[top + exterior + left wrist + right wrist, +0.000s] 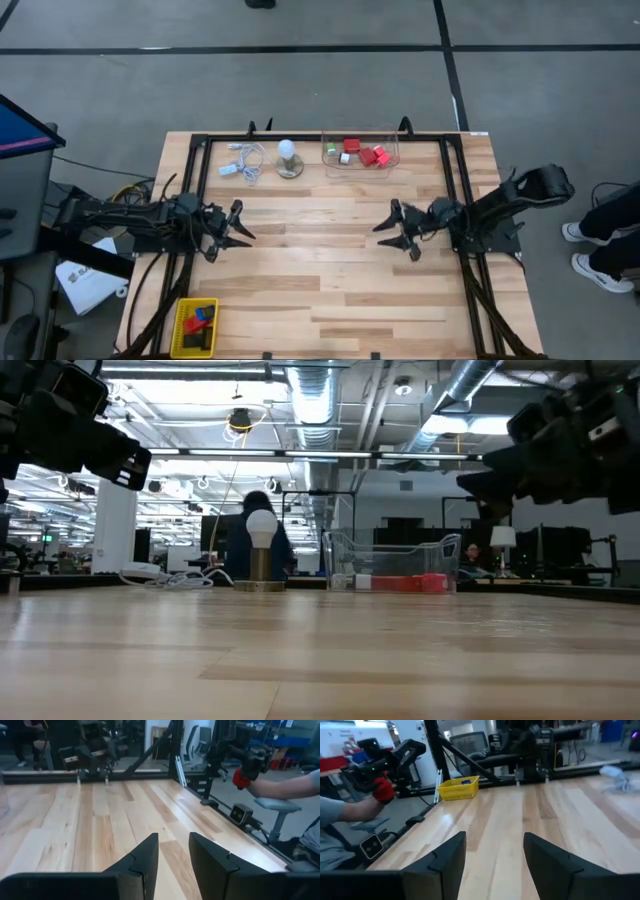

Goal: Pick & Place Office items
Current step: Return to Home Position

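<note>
Left pincer [236, 226]: hangs over the counter's [330, 290] left side, fingers apart. Right pincer [396, 229]: hangs over the right side, likewise spread. Office items [362, 153]: some in the clear bin [393, 140] at the far edge, more in the yellow basket [176, 335] at the near left corner.

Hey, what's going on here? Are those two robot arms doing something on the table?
Nothing is being handled right now. Both arms hover over the middle of the wooden table, facing each other, with the left hand and the right hand open and empty. Some small blocks lie in the yellow basket at the corner by the left arm. Other blocks sit in the clear bin at the far edge, beside a bulb and a coiled cable.
</note>
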`<state>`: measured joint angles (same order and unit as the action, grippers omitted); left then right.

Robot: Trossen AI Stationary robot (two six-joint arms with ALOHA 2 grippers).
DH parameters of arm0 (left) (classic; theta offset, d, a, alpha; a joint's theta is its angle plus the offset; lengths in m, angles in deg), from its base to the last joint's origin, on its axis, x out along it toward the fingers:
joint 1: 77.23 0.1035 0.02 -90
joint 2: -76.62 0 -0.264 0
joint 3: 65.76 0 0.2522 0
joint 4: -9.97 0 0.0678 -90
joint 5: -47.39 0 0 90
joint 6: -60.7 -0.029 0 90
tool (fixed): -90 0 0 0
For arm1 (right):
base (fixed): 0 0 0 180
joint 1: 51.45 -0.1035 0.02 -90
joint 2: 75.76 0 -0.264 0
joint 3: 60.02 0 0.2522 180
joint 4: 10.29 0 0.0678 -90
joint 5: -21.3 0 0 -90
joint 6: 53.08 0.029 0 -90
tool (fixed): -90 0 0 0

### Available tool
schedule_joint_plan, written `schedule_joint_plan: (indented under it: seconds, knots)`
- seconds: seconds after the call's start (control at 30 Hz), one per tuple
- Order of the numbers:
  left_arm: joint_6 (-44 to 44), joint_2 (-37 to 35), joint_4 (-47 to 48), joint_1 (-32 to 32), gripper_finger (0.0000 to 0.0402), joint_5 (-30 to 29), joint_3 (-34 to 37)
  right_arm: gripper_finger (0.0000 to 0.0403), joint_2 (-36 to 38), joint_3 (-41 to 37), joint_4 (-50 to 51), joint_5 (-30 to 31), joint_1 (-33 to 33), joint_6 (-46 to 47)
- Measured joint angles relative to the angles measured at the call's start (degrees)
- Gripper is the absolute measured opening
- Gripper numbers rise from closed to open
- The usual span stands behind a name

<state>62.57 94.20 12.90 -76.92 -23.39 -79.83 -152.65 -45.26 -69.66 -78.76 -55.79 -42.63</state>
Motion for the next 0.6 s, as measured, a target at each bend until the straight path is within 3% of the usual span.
schedule_joint_plan:
  seconds: [0.17, 0.23, 0.33, 0.6]
  knots:
    - [0.04, 0.05, -0.09, 0.0, 0.0107, -1.02, 0.0, 0.0191, 2.91, -0.62, -0.52, -23.18, 13.51, 7.41]
    - [0.09, 0.11, -0.05, 0.0, 0.0108, -1.28, 0.0, 0.0191, 5.12, -0.62, 3.48, -28.18, 16.0, 9.41]
    - [0.42, 0.11, -0.07, 0.0, 0.0107, -1.27, -0.02, 0.0191, 11.14, -0.64, 15.3, -28.4, 16.47, 9.29]
    - [1.32, 0.09, -0.36, 0.0, 0.0106, -2.19, -0.02, 0.0191, 33.99, -0.62, 38.3, -16.92, 8.54, 3.04]
